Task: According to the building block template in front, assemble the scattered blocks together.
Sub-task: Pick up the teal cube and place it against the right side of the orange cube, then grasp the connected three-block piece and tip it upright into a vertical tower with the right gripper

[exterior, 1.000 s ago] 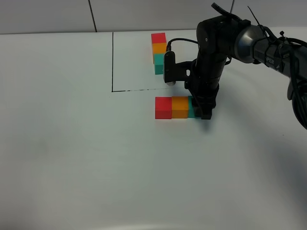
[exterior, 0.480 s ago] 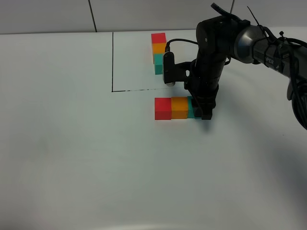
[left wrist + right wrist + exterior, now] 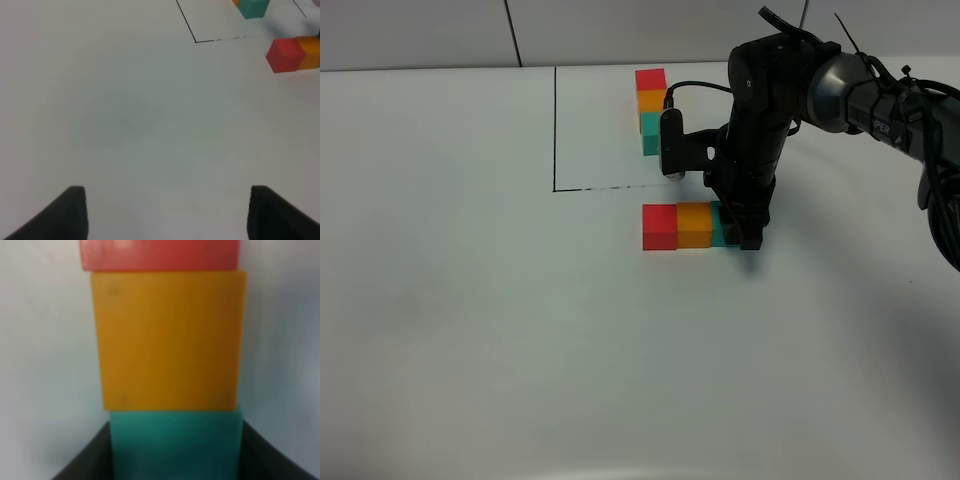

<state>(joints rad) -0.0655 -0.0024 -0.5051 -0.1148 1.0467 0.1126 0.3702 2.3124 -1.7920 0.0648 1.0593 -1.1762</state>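
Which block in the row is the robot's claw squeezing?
The teal block, at the row's right end, is clamped in the right gripper; the orange block and red block stand free.

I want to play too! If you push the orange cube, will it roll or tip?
Probably neither: the orange cube has flat faces and sits flat on the table, so it likely slides. It would probably nudge the red cube touching it. Its crisp edges suggest it is stiff.

free: table [image 3: 470, 300] left of block row [image 3: 678, 225] | obstacles: block row, template [image 3: 651, 105], right arm [image 3: 760, 130]
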